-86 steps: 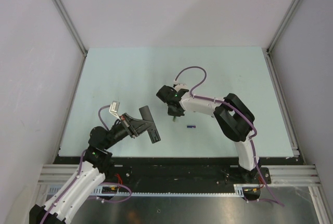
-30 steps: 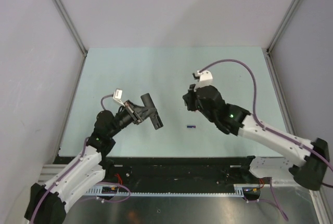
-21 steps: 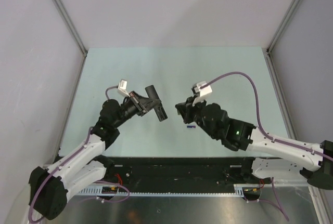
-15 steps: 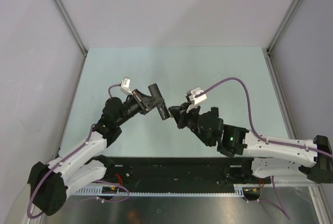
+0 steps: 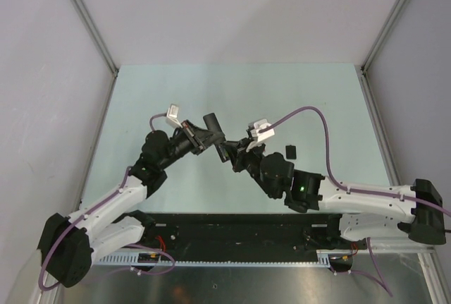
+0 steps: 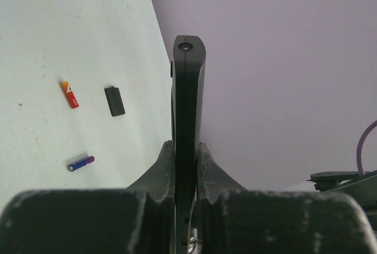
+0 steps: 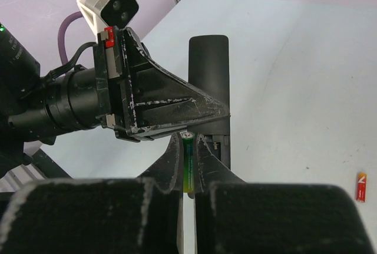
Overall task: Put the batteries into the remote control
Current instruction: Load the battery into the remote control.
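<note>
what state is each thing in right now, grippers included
remote control: off the table, clamped edge-on by the left gripper
green battery: pinched in the right gripper, tip at the remote control, not seated
red battery: loose on the table
blue-purple battery: loose on the table
small black flat piece: flat on the table
left gripper: shut
right gripper: shut

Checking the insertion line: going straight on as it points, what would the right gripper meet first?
The green battery in the right gripper leads; its tip would probably touch the remote control clamped in the left gripper, near that gripper's finger. Depth is unclear, so the finger could come first.
</note>
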`<act>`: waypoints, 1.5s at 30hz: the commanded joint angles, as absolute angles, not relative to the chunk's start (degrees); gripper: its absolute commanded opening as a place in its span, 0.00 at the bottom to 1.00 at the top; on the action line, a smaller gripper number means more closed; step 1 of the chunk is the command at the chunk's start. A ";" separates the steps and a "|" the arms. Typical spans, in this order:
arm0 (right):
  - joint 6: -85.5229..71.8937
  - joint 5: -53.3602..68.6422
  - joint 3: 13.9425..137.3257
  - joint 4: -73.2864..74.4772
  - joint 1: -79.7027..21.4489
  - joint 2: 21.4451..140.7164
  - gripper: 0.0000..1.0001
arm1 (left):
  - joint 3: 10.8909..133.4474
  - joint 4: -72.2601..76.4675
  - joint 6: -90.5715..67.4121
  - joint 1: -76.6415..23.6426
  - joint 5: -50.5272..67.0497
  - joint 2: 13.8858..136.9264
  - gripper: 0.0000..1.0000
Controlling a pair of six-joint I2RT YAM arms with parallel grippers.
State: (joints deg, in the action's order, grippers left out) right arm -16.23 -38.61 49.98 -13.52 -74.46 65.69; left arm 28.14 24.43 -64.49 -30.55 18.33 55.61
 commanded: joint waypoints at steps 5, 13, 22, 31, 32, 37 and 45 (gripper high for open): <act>-14.77 -42.97 48.69 -20.65 -76.02 66.97 0.00 | 31.11 29.79 -68.81 -31.03 20.65 55.72 0.00; -12.31 -44.82 48.25 -23.81 -76.99 68.29 0.00 | 30.94 31.29 -71.45 -31.11 22.85 55.64 0.00; -10.11 -46.41 46.85 -24.96 -77.43 67.24 0.00 | 30.59 33.04 -72.68 -31.03 25.05 55.98 0.00; -8.79 -45.79 46.32 -25.49 -77.70 67.15 0.00 | 29.88 35.07 -74.00 -31.11 26.54 56.51 0.00; -8.79 -45.70 46.14 -25.49 -77.70 67.24 0.00 | 29.88 35.16 -74.09 -31.20 26.54 56.43 0.00; -8.79 -46.05 45.62 -25.40 -78.13 67.15 0.00 | 29.97 36.30 -74.71 -31.11 27.24 56.60 0.00; -8.79 -46.14 44.82 -25.58 -77.96 66.36 0.00 | 30.15 37.53 -74.88 -31.38 28.48 56.78 0.00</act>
